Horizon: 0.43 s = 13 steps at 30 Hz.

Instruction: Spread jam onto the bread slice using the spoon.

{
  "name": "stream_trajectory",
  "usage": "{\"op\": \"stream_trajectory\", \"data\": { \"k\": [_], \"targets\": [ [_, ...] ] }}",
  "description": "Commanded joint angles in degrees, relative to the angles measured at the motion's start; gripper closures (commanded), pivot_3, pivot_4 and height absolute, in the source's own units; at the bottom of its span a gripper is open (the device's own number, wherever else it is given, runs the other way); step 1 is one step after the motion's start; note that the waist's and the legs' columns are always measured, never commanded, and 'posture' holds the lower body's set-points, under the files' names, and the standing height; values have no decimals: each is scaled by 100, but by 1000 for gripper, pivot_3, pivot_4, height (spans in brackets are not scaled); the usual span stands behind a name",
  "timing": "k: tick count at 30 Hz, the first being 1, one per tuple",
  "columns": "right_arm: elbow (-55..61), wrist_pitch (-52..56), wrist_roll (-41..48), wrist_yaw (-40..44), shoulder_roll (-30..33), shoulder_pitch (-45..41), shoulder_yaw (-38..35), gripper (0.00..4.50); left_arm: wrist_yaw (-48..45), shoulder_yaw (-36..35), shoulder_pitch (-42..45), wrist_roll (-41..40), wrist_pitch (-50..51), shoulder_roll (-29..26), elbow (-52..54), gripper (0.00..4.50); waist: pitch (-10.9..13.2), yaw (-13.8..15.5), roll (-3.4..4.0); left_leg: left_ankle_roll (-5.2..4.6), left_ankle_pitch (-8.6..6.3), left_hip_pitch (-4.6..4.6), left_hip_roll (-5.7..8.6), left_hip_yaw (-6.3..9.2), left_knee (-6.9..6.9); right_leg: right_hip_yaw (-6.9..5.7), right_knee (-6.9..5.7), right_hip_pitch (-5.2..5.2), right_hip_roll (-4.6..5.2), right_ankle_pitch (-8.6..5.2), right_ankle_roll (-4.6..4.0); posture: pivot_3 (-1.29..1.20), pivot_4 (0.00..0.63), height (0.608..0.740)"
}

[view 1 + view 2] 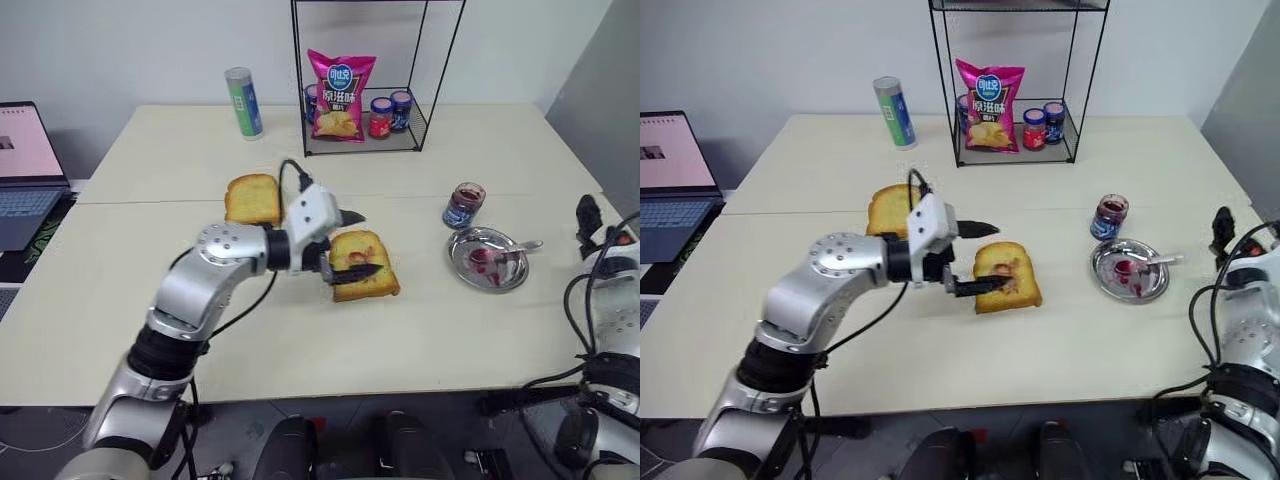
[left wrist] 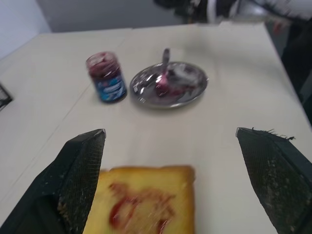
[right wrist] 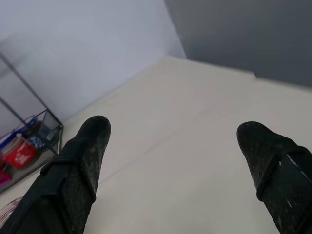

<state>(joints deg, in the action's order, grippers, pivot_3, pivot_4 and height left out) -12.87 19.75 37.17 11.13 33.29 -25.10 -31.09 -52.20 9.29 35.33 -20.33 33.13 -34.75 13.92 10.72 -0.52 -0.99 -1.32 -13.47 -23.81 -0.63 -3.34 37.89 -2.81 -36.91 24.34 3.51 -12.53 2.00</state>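
Beige table (image 1: 300, 330): our left gripper (image 1: 352, 245) gapes empty over the bread slice (image 1: 364, 265), jam (image 2: 136, 209) smeared thin below it. Right gripper (image 3: 170, 161) apart, empty; spoon (image 1: 512, 250) left in dish (image 1: 470, 272) beside it. Risk: left fingers dip, drag toast or pick up jam.

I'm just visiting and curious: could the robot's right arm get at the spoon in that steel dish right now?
Probably yes. The spoon lies across the steel dish, its handle toward the open right gripper, with bare table between them.
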Motion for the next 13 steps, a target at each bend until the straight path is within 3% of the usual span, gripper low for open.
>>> {"op": "stream_trajectory", "data": {
  "k": [1,7,13],
  "targets": [
    [1379,628,-489,1541,950,479,1461,63,-127,-600,-207,-44,97,-573,-105,0,0,-13,-1,0,0,2,-3,1,0,0,-1,0,-3,-1,-1,0,150,740],
    [2799,1814,304,3159,1897,1030,2118,63,-269,-1250,-698,-165,146,-1271,-150,0,3,53,-6,1,-1,-6,-15,13,-3,-14,3,4,-12,-5,-7,0,150,740],
    [3086,2255,453,3415,1811,947,2381,63,-333,-1490,-1377,-376,279,-1503,391,0,10,62,-22,11,-8,-8,-4,9,7,-15,13,0,39,-12,-20,0,150,740]
  ]
}}
